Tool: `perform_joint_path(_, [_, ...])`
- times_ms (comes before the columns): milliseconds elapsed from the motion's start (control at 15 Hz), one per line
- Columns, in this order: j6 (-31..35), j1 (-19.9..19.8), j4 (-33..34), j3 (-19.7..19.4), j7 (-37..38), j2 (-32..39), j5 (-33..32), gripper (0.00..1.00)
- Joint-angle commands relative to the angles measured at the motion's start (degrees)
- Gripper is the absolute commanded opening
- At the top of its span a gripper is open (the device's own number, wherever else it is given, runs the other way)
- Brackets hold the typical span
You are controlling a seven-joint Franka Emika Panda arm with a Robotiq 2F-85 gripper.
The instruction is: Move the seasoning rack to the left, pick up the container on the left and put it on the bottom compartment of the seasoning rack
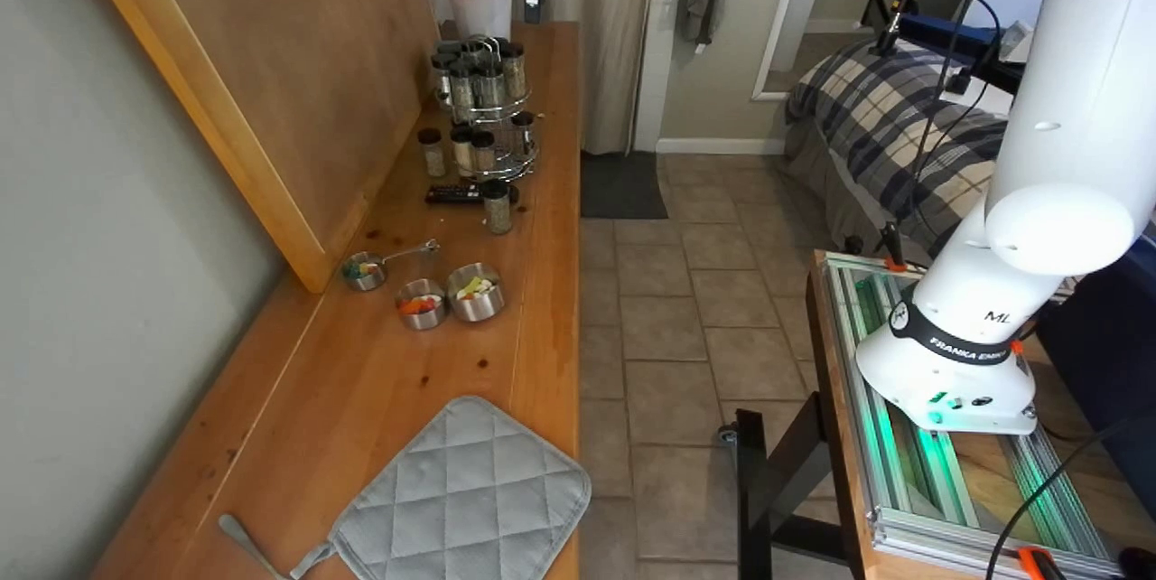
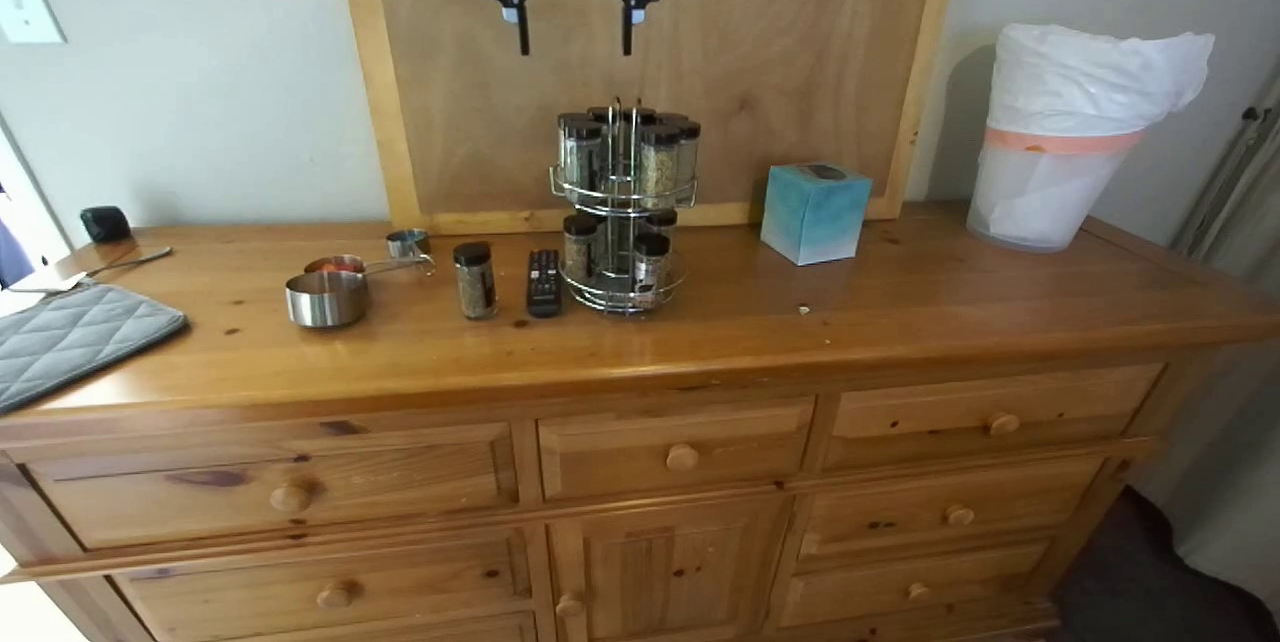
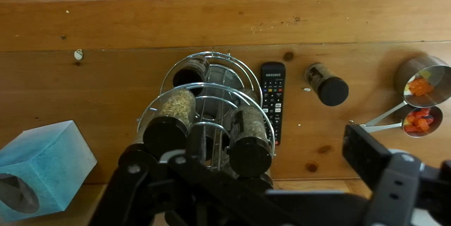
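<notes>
While the fingers (image 2: 524, 34) hang wide and empty in an exterior view, a high push could tip the rack (image 2: 620, 211) on the tabletop (image 2: 740, 324); in the wrist view, the remote (image 3: 273, 97) between it and the lone jar (image 3: 326, 84) could block its slide.

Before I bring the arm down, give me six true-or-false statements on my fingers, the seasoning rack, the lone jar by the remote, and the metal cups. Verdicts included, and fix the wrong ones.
1. The fingers stand apart, with nothing gripped. True.
2. The remote lies between the seasoning rack and the lone spice jar. True.
3. The lone spice jar lies on its side. False: it stands upright on the dresser top.
4. All three metal cups hold colourful pieces. True.
5. The lone spice jar is in the seasoning rack's bottom tier. False: it is outside the rack.
6. The fingers reach between the seasoning rack's two tiers. False: they hang higher than the whole rack.
</notes>
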Motion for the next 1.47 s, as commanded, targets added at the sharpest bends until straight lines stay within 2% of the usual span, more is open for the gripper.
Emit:
perform_joint_path(0, [2.4, 7.2, -1.1, -7.1, -0.9, 0.6, 1.0, 1.0])
perform_joint_path(133, [4.1, 10.3, -4.4, -8.4, -0.8, 0.9, 0.7, 1.0])
perform_joint_path(400, [8.7, 14.1, -14.6, -8.8, -0.6, -0.3, 3.1, 1.0])
perform_joint_path(867, [23.2, 17.1, -29.9, -8.5, -1.5, -2.4, 4.6, 1.0])
perform_joint_path(1133, [35.3, 18.7, -35.8, -9.0, 1.2, -2.5, 2.7, 1.0])
perform_joint_path(1400, [51.2, 18.7, -40.8, -10.0, 1.8, -1.5, 1.2, 1.0])
